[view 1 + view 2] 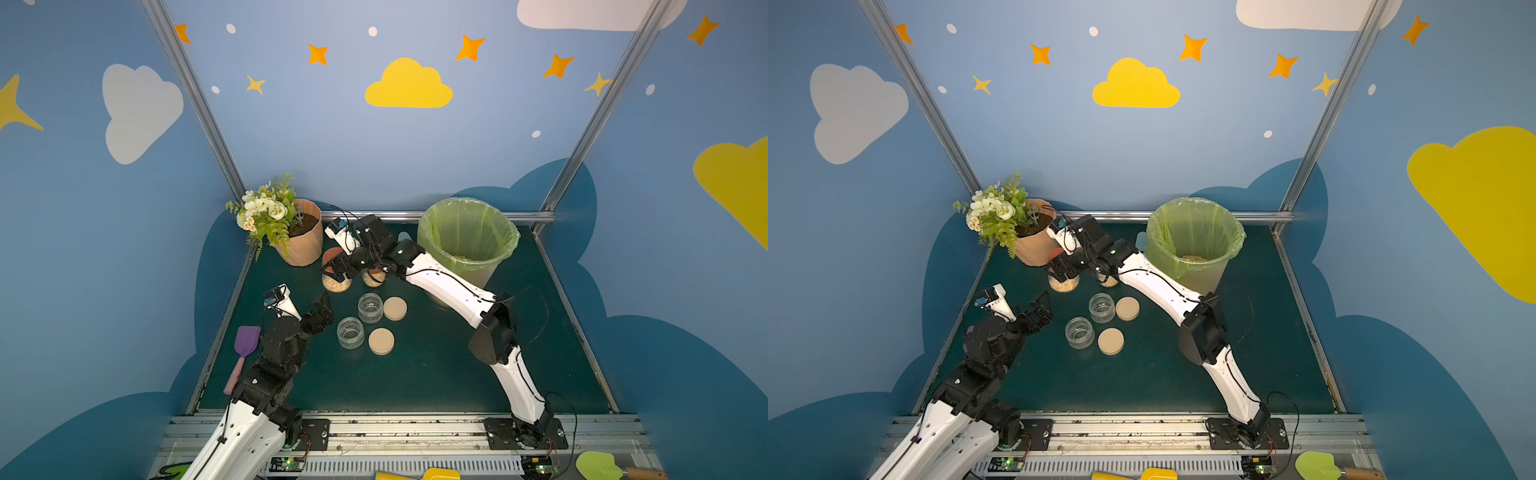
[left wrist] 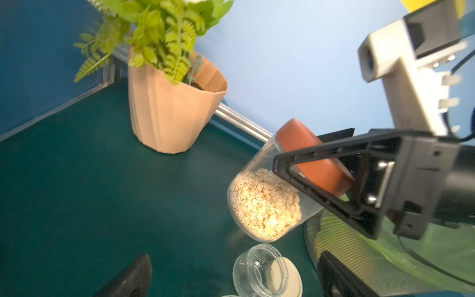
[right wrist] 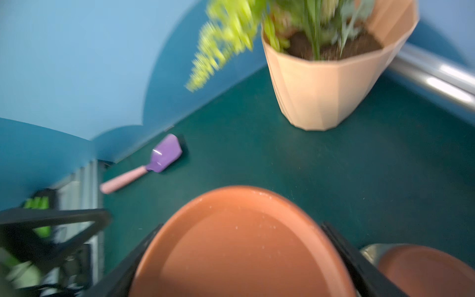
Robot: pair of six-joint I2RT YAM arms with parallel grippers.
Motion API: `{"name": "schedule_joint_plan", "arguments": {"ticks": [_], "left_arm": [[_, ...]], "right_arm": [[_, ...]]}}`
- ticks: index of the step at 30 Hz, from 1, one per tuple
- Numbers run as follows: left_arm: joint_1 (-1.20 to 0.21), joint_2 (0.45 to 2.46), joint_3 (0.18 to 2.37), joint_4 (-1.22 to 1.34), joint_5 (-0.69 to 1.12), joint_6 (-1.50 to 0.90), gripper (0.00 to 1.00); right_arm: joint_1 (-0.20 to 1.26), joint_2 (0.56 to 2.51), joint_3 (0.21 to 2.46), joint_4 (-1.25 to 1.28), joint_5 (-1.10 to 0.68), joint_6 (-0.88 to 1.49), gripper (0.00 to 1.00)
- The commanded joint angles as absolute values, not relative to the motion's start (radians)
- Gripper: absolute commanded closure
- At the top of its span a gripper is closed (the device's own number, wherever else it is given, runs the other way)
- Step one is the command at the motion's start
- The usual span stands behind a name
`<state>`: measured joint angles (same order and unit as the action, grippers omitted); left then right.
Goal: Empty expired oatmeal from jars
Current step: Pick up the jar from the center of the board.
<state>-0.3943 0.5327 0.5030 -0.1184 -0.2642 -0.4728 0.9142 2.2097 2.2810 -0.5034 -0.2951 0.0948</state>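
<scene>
- Clock directions are read in the top views from the middle of the green table (image 1: pixel 415 374), with twelve toward the back wall.
- The right gripper (image 1: pixel 337 268) is clamped across the rust-red lid (image 2: pixel 300 144) of one jar (image 2: pixel 259 164), a finger on each side of the lid.
- This jar sits at about eleven o'clock, just in front of the peach flowerpot (image 1: pixel 303 249). It is tilted, and the oatmeal (image 2: pixel 264 205) is heaped in its lower end. Whether its base touches the table cannot be told.
- A second filled jar (image 1: pixel 373 278) stands just beside it toward three o'clock, mostly hidden under the right arm.
- Two empty jars (image 1: pixel 370 307) (image 1: pixel 350 332) stand open near the middle, each with a beige lid (image 1: pixel 395 308) (image 1: pixel 381 340) lying just at its three o'clock side.
- The left gripper (image 1: pixel 325 308) hangs at about nine o'clock with its fingers spread wide, holding nothing.
- The bin (image 1: pixel 469 203) with its green liner stands at one o'clock, with some oatmeal at its bottom.
- A purple scoop (image 1: pixel 247 340) lies along the table's nine o'clock edge.
</scene>
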Motion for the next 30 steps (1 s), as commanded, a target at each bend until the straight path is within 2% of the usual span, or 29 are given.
{"name": "schedule_joint_plan", "arguments": {"ticks": [1,9,14,21,30], "left_arm": [[-0.394,0.565,0.568,-0.061,-0.135,-0.362,0.0],[-0.417,0.724,0.676,0.008,0.13,-0.195,0.0],[-0.501,0.83,0.716,0.011,0.204,-0.088,0.0],[-0.659,0.969,0.753,0.085,0.17,-0.012,0.0],[-0.68,1.045,0.746,0.247,0.114,-0.001,0.0]], "right_arm": [[0.89,2.12,2.285,-0.539,-0.347,0.124,0.57],[0.819,1.955,2.186,-0.685,-0.328,0.115,0.59],[0.785,1.841,2.07,-0.7,-0.34,0.106,0.59],[0.752,1.75,1.955,-0.677,-0.357,0.117,0.58],[0.733,1.7,1.922,-0.665,-0.406,0.166,0.59]]}}
